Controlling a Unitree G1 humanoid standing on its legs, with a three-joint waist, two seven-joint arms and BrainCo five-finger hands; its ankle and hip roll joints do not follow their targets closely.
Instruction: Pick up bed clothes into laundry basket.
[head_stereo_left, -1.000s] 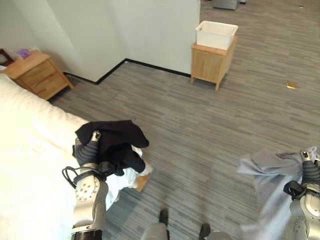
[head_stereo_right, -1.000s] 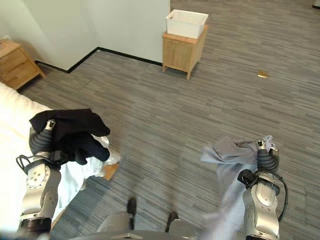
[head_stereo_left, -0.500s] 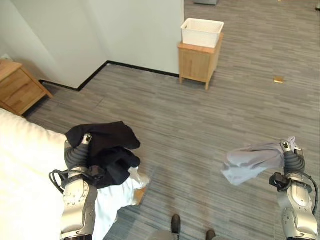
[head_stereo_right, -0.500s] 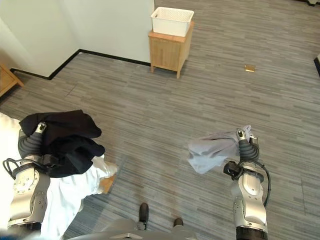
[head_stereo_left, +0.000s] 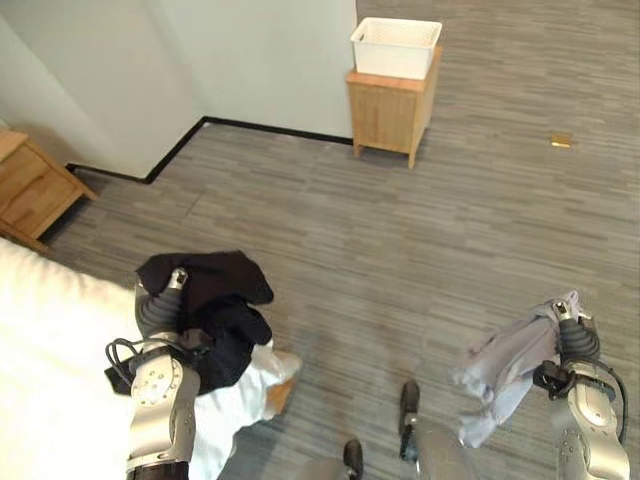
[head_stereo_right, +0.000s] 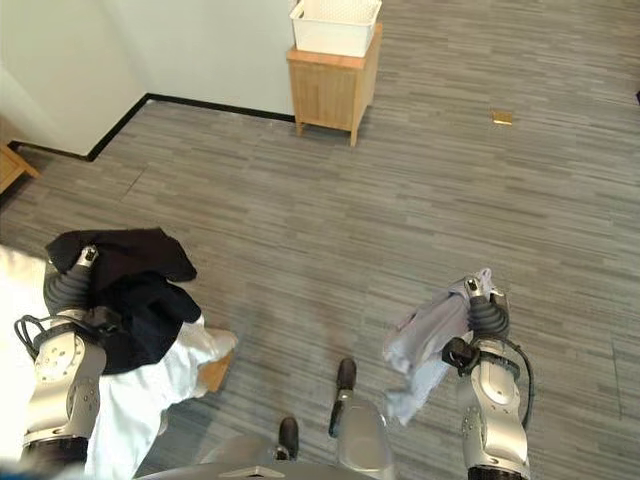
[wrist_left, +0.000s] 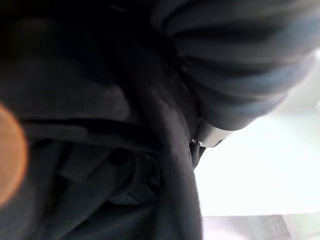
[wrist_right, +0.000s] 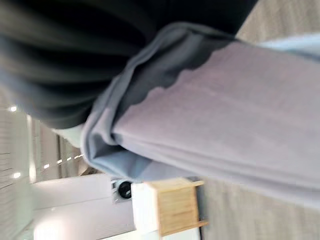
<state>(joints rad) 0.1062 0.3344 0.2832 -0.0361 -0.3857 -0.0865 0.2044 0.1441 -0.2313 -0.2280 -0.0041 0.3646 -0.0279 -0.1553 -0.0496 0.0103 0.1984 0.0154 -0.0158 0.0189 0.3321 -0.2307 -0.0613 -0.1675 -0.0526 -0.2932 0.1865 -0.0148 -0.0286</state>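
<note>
A black garment (head_stereo_left: 215, 300) is bunched over my left hand (head_stereo_left: 160, 308), held up just past the corner of the white bed (head_stereo_left: 50, 370); in the left wrist view the black garment (wrist_left: 90, 150) lies against the hand's cover. A pale grey garment (head_stereo_left: 500, 368) hangs down from my right hand (head_stereo_left: 570, 342) above the floor at the lower right; the grey garment (wrist_right: 215, 125) runs past the wrist cover in the right wrist view. The white laundry basket (head_stereo_left: 395, 47) sits on a small wooden stand (head_stereo_left: 385, 112) far ahead by the wall.
A wooden nightstand (head_stereo_left: 30, 195) stands at the left by the bed. White bedding (head_stereo_left: 250, 375) droops off the bed corner to the floor. A wall corner with black skirting (head_stereo_left: 200, 125) juts out left of the stand. A small brown scrap (head_stereo_left: 561, 141) lies on the grey floor.
The whole picture has shifted as the camera moved. The grey garment, flung out sideways half a second ago, now hangs down from my right hand. The black garment stays on my left hand.
</note>
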